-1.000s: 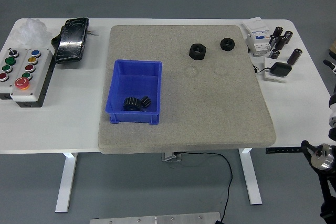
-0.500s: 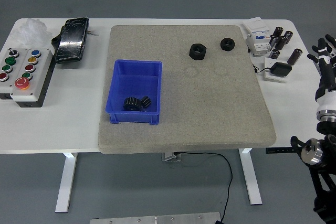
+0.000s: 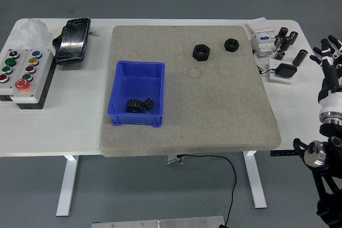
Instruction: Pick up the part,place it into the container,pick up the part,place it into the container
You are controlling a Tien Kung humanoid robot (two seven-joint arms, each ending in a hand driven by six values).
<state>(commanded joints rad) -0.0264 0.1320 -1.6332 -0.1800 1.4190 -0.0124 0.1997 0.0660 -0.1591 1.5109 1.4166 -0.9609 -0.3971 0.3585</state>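
Note:
Two black hex nuts lie on the grey mat point(image 3: 214, 105) near its far edge: a larger nut point(image 3: 201, 52) and a smaller nut point(image 3: 231, 44) to its right. A blue bin point(image 3: 137, 93) sits on the mat's left half with two black gears point(image 3: 139, 104) inside at its near end. My right hand point(image 3: 328, 52) is raised at the picture's right edge, beyond the table's right end, fingers spread and holding nothing. It is far from both nuts. The left arm is out of view.
A button box point(image 3: 21, 73) and a black pouch point(image 3: 73, 40) lie left of the mat. White crumpled plastic point(image 3: 31, 28) sits at the far left corner. At the far right are white electrical modules point(image 3: 263, 40), several small black cylinders point(image 3: 288, 40) and a black square part point(image 3: 283, 70).
My right arm has moved sideways at the right edge; the hand, unseen a second ago, now shows with spread fingers. Since half a second ago it has shifted only slightly. Nothing on the table moved.

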